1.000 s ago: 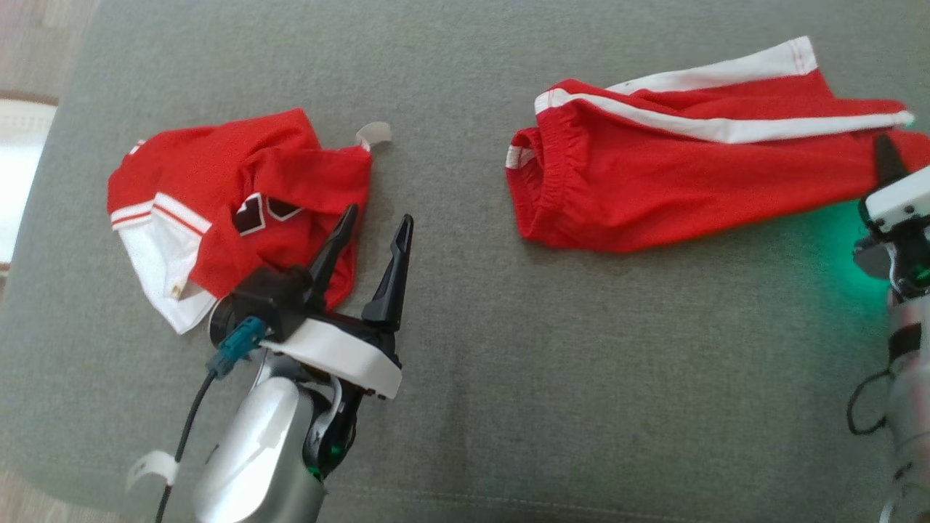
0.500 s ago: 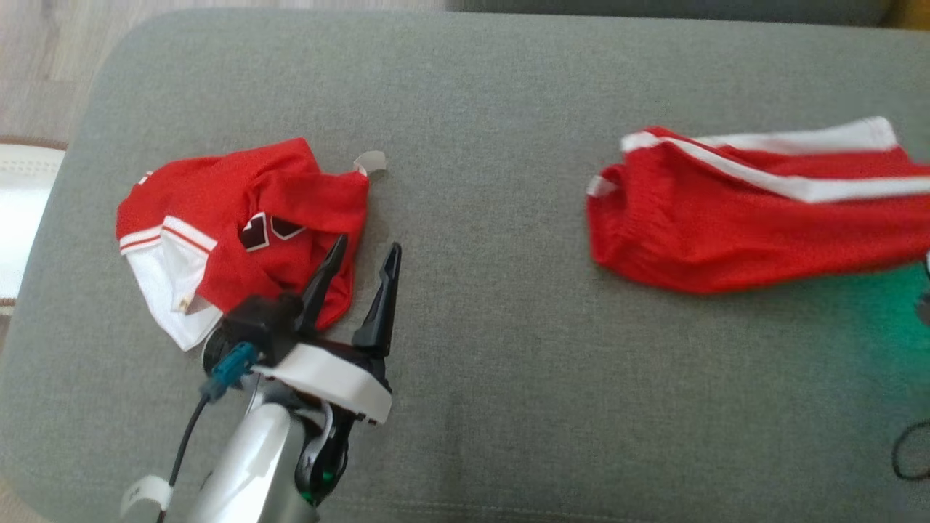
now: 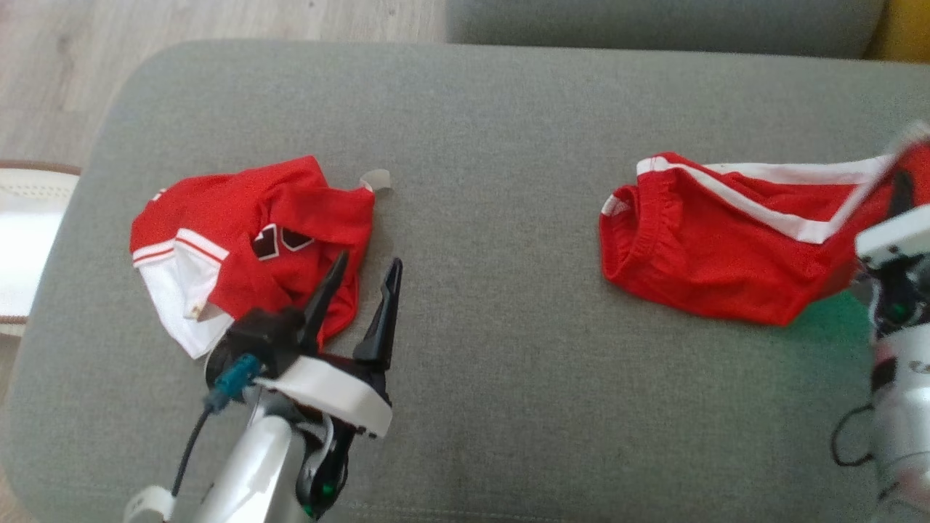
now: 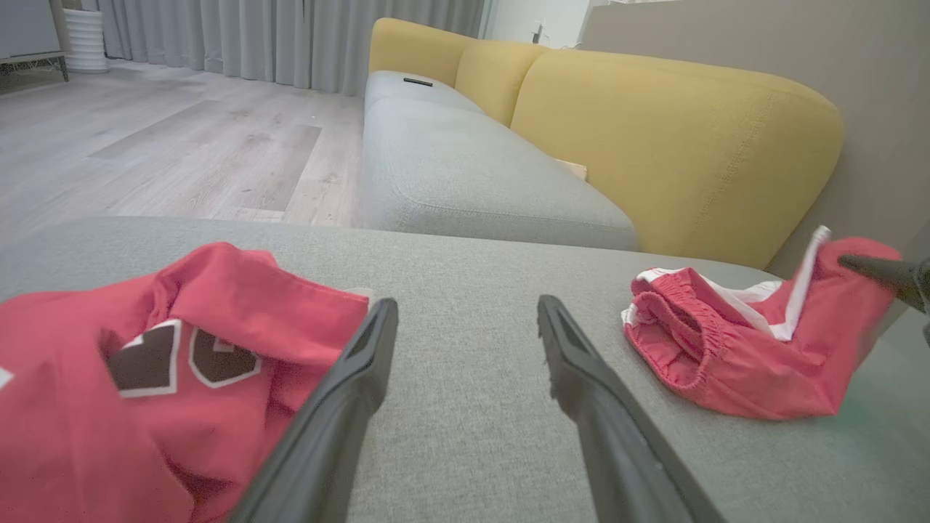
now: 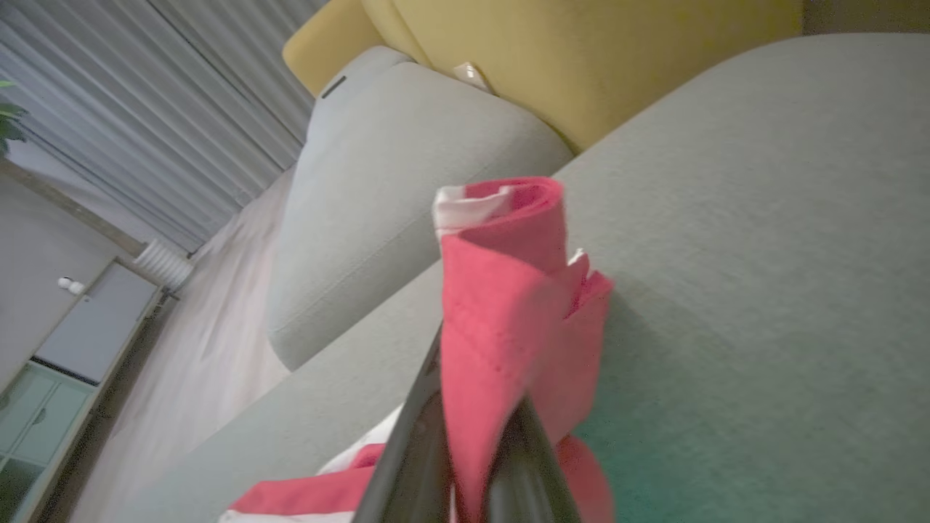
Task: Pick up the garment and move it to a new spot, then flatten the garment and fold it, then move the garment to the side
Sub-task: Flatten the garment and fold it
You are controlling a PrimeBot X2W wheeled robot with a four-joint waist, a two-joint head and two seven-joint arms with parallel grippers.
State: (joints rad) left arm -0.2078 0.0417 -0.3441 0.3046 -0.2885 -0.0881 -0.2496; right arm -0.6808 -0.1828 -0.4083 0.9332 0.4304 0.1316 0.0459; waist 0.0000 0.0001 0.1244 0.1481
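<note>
Grey cushion (image 3: 494, 181) bearing two red garments, well apart. At right, the shorts (image 3: 712, 261) (white side stripes, elastic waistband turned toward the middle) lie mostly on the cushion. Their far right end is raised off it, pinched in the closed right gripper (image 3: 902, 195). In the right wrist view the cloth drapes over the tips of the fingers (image 5: 414, 465). At left, a crumpled jersey (image 3: 290, 218) (white trim, dark numerals) rests on the cushion. The left gripper (image 3: 368, 260), jaws spread and holding nothing, sits at the jersey's near right edge, one finger over red cloth and the other over bare cushion. Whether it touches the jersey cannot be told. Beyond: wood floor (image 3: 58, 73), yellow sofa back (image 4: 676, 138).
</note>
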